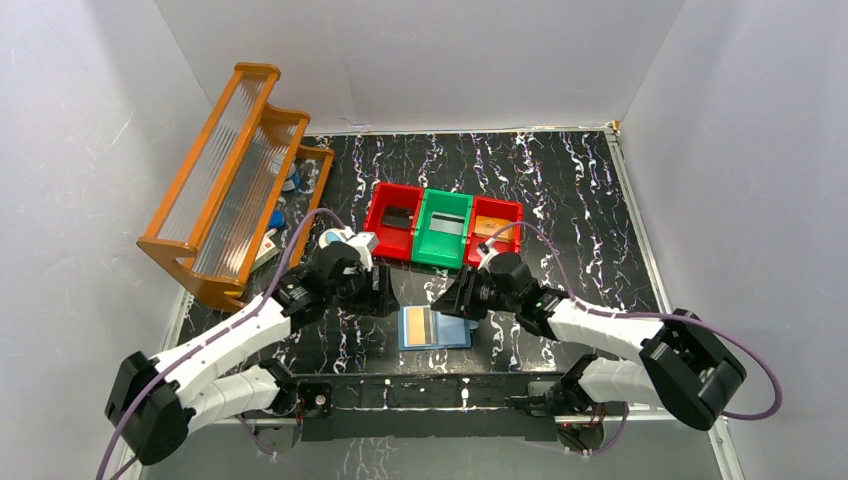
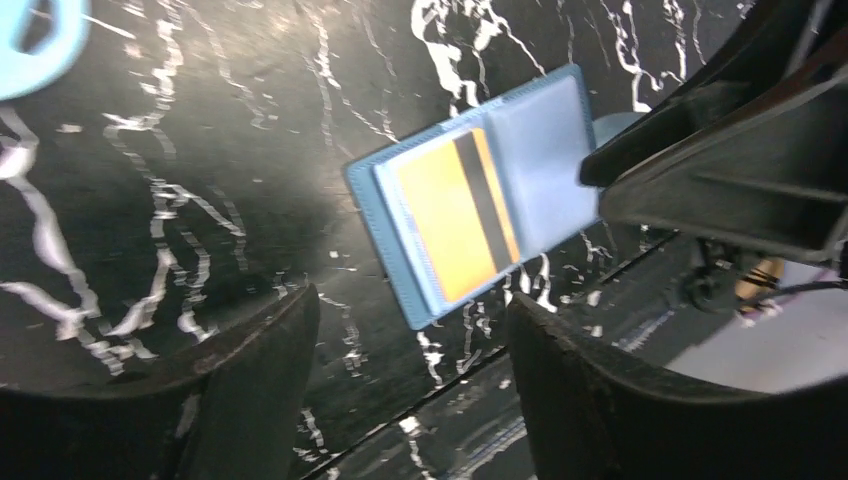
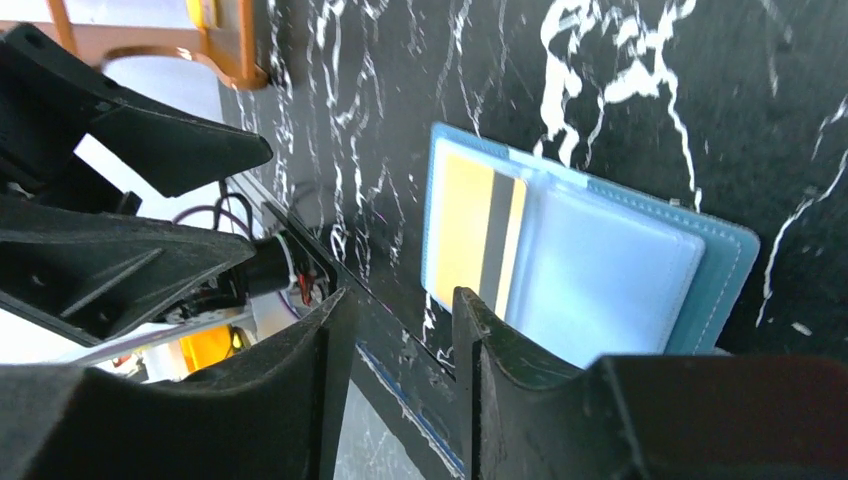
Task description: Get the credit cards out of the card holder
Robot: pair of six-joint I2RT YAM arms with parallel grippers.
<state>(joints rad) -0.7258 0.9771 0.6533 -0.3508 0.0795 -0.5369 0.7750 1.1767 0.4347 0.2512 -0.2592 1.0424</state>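
Observation:
The blue card holder (image 1: 452, 333) lies open and flat on the black marbled table near the front edge. A tan-orange credit card (image 1: 420, 324) with a dark stripe sits in its left pocket, also seen in the left wrist view (image 2: 450, 215) and the right wrist view (image 3: 470, 235). My left gripper (image 1: 385, 300) hovers just left of the holder (image 2: 545, 150), open with nothing between its fingers (image 2: 410, 310). My right gripper (image 1: 447, 303) hangs over the holder's (image 3: 610, 275) upper right edge, also open and empty (image 3: 400, 300).
Behind the holder stand a red bin (image 1: 378, 228) with a black card, a green bin (image 1: 428, 240) with a pale card, and a red bin (image 1: 512, 232) with an orange card. A wooden rack (image 1: 235, 180) stands at the left. A white-and-blue case (image 1: 333, 238) lies beside it.

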